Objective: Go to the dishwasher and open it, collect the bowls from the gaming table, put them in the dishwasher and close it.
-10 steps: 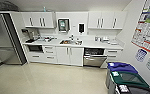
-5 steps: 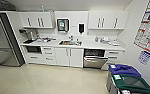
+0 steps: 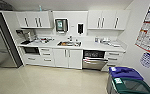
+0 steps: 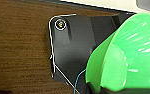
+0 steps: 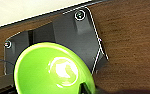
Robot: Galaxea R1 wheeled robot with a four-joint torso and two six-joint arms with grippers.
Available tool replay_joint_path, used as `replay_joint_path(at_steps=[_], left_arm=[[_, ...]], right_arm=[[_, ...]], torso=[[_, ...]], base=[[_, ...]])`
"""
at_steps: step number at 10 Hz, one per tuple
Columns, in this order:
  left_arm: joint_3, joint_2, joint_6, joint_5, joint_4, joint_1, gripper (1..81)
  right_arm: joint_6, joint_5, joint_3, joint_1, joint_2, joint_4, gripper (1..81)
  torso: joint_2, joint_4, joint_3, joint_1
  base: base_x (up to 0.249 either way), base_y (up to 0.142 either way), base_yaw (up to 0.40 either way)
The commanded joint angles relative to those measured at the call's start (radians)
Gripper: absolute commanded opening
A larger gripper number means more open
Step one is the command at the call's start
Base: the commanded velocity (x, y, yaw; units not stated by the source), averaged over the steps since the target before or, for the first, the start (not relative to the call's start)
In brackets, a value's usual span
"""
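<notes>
The dishwasher (image 3: 94, 60) sits under the counter, right of the sink, across the floor from me. Its steel door leans partly outward and a dark interior shows above it. In the left wrist view a bright green bowl (image 4: 131, 57) hangs close over my base plate, with my left gripper (image 4: 97, 88) shut on its lower edge. In the right wrist view a lime-green bowl (image 5: 53, 70) faces up, and my right gripper (image 5: 85, 88) is shut on its rim. The gaming table is out of view.
White cabinets and a cluttered counter (image 3: 91, 45) with a sink (image 3: 69, 43) run along the far wall. A steel fridge (image 3: 1, 42) stands at the left. A blue-lidded bin (image 3: 124, 72) and a green bin (image 3: 133, 86) stand at the near right. Pale floor (image 3: 46, 80) lies between.
The whole head view has shifted slightly: the bins sit lower and further right, so the camera has moved a little towards the counter. The dishwasher door stands as before.
</notes>
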Motion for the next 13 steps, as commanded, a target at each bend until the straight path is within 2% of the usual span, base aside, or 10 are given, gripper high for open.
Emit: replay_joint_path(at_steps=[1,13], left_arm=[[0.003,-0.018,0.001,0.045,0.007,-0.035,1.0],[0.003,-0.018,0.001,0.045,0.007,-0.037,1.0]], right_arm=[[-0.003,-0.059,0.004,0.03,-0.029,-0.005,1.0],[-0.002,-0.06,0.004,0.036,-0.031,-0.005,1.0]], torso=[[0.0,0.0,0.0,0.0],[0.0,0.0,0.0,0.0]], base=[[0.16,-0.064,0.0],[0.159,-0.005,0.0]])
